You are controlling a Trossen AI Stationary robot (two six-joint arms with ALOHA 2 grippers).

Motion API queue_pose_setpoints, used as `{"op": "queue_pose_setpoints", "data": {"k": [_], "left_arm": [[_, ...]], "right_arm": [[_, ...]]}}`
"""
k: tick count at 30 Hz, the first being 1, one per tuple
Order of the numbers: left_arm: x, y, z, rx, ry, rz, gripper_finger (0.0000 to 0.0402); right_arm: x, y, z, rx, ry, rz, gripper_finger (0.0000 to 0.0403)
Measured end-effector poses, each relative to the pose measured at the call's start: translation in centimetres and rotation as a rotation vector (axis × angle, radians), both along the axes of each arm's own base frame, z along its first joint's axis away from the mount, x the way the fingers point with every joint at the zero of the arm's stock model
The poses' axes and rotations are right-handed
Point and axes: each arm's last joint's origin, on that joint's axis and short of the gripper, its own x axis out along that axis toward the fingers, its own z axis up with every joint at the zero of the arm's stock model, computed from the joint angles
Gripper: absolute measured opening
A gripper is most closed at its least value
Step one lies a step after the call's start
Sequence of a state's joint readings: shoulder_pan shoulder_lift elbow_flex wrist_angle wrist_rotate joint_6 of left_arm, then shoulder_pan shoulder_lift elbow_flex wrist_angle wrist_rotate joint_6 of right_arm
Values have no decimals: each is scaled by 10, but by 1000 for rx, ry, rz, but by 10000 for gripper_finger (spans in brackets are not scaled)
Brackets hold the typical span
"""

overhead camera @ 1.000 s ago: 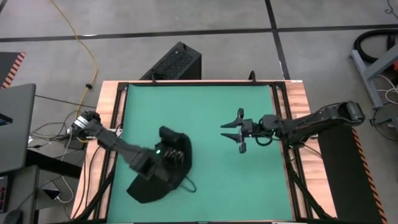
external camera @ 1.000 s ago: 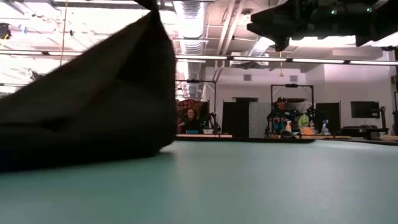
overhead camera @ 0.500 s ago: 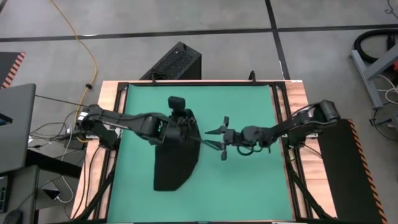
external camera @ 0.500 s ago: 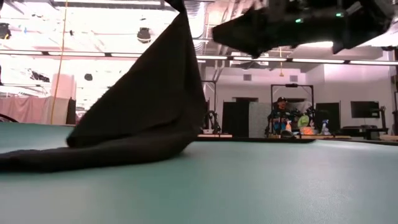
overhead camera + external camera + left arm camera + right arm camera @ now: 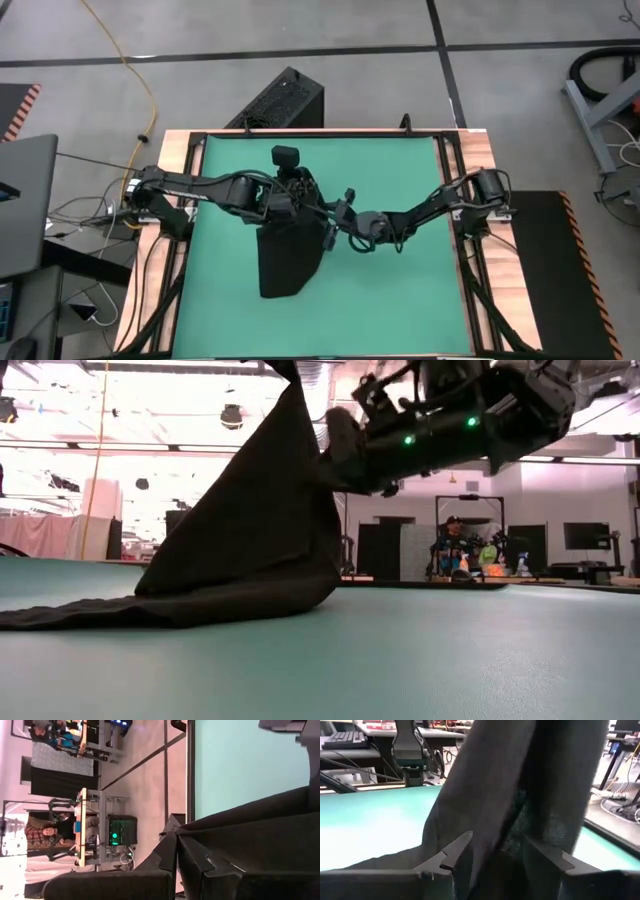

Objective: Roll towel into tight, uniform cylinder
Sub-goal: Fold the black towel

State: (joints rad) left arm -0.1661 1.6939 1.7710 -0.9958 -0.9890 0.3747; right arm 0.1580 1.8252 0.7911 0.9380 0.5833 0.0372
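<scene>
Left gripper [image 5: 290, 192] pinches the top edge of the towel [image 5: 287, 252], lifting it above the middle of the green mat [image 5: 400, 290] on the worktop. This towel is plain black soft cloth, matte and limp; it hangs in a tall tapering drape, and its lower end trails flat on the mat [image 5: 80, 617]. Right gripper [image 5: 335, 220] is at the hanging edge with its dark fingers [image 5: 451, 854] spread either side of a fold, not clenched.
</scene>
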Motion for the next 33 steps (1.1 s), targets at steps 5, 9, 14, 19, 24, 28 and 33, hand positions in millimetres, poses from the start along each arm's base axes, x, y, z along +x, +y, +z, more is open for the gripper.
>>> {"op": "queue_pose_setpoints", "data": {"k": [5,9,14,19,24,28,33], "left_arm": [[0,0,0,11,16,-12,0],[2,3,0,1,15,-15,0],[4,10,0,-70,3,-37,0],[4,15,-1,-90,-1,-29,0],[3,15,-1,-42,29,-23,0],[3,16,0,-15,46,-18,0],[1,16,-2,-12,71,-21,0]], "right_arm": [[3,-2,-9,56,2,23,190],[4,0,-10,76,14,88,164],[4,0,-11,75,22,116,58],[4,-2,-9,105,12,116,9],[-3,7,13,89,-15,145,5],[-15,11,38,26,-7,78,3],[-37,12,65,-52,59,-87,2]]}}
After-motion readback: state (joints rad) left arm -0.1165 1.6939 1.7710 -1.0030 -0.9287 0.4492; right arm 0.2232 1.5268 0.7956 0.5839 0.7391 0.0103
